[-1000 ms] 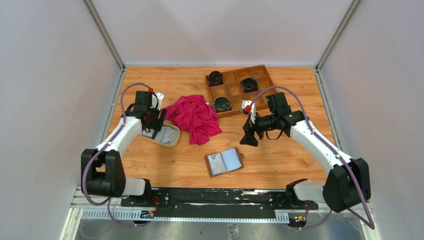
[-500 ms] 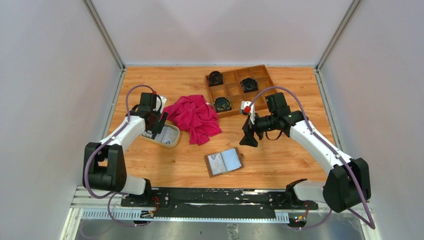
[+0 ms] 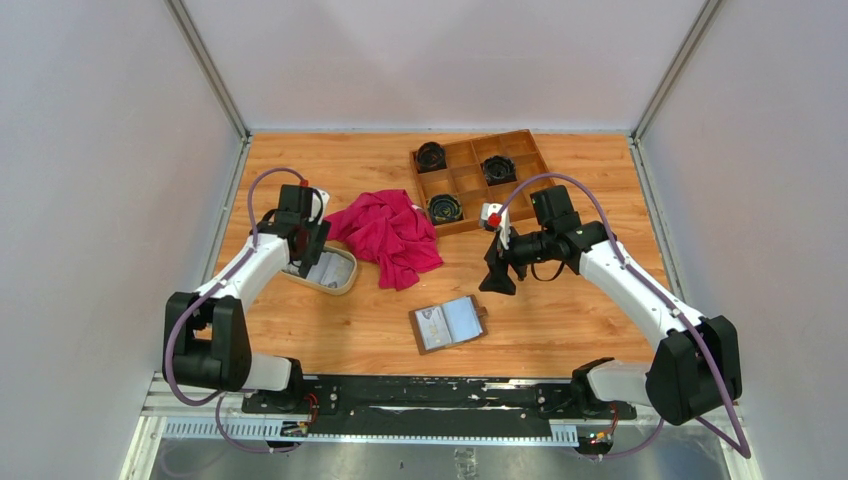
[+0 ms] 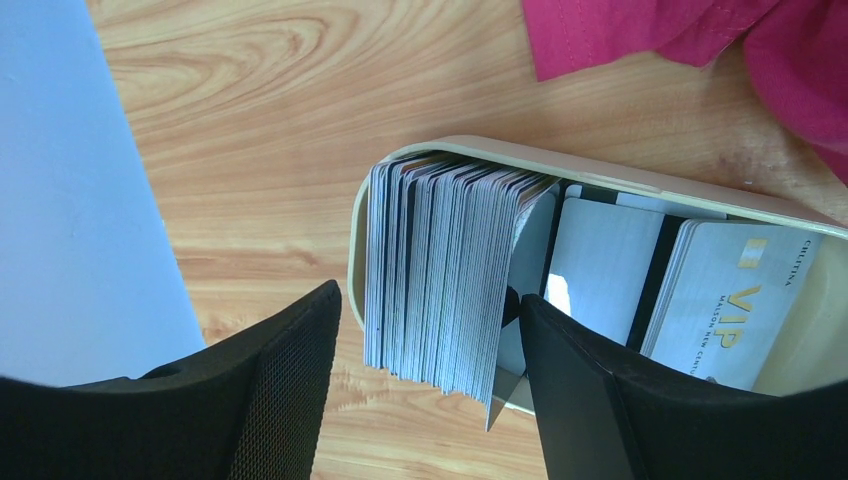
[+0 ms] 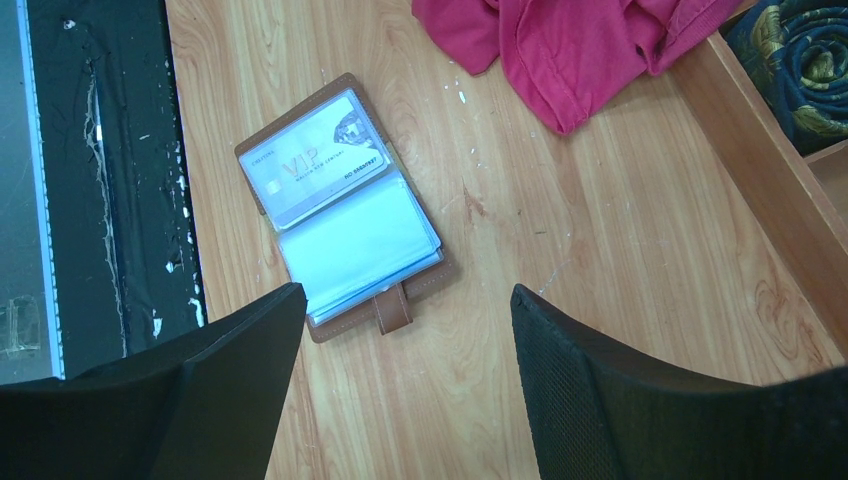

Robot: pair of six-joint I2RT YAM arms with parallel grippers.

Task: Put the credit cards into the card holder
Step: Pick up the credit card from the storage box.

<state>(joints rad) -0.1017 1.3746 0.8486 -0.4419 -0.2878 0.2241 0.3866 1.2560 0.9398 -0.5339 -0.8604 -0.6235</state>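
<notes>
Evidently, the left gripper (image 4: 428, 300) stood open astride the upright credit cards (image 4: 440, 270) in the cream dish (image 4: 600, 175), gripping none. The right gripper (image 5: 408, 290) hung open, empty, above the unfolded card holder (image 5: 340, 210).

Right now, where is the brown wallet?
In the top view, the card holder lies open at the near middle of the table, just below the pink cloth.

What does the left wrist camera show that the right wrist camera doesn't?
Only left wrist: the credit cards, stacked on edge in the cream dish, between the fingers of the open left pincer. Only right wrist: the card holder open with one VIP card in it, and a corner of the wooden tray. Both: the pink cloth and the wooden table.
</notes>
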